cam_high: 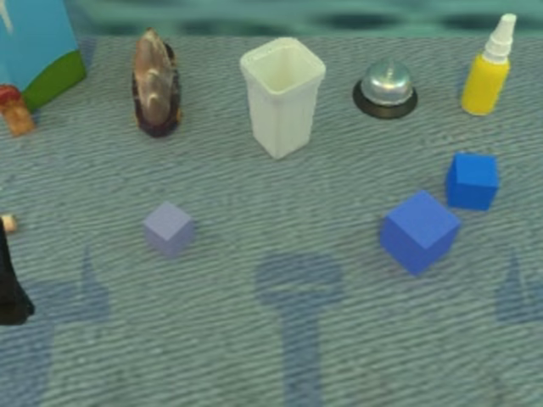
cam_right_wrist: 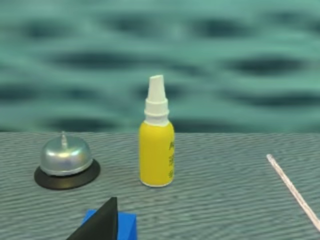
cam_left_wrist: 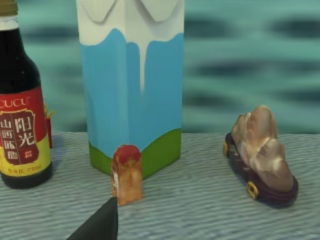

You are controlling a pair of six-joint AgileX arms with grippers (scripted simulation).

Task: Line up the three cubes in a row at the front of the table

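Three cubes lie apart on the table (cam_high: 271, 356). The small lavender-grey cube (cam_high: 169, 229) sits left of centre. At the right, the larger medium-blue cube (cam_high: 419, 231) sits turned at an angle. The small bright blue cube (cam_high: 472, 181) lies just behind and to the right of it. Of my arms, only a dark part of the left gripper shows in the top view. A dark part of my left gripper (cam_left_wrist: 102, 222) shows in the left wrist view, over bare table near the back-left objects. My right gripper (cam_right_wrist: 104, 222) hangs just before the bright blue cube (cam_right_wrist: 127, 225), apart from it.
Along the back stand a blue-and-white carton (cam_high: 38, 42), a small red-orange figure (cam_high: 15, 110), a stone ornament (cam_high: 155, 82), a white square cup (cam_high: 282, 96), a silver bell (cam_high: 386, 87) and a yellow dropper bottle (cam_high: 488, 72). A dark sauce bottle (cam_high: 10, 284) stands at the left edge.
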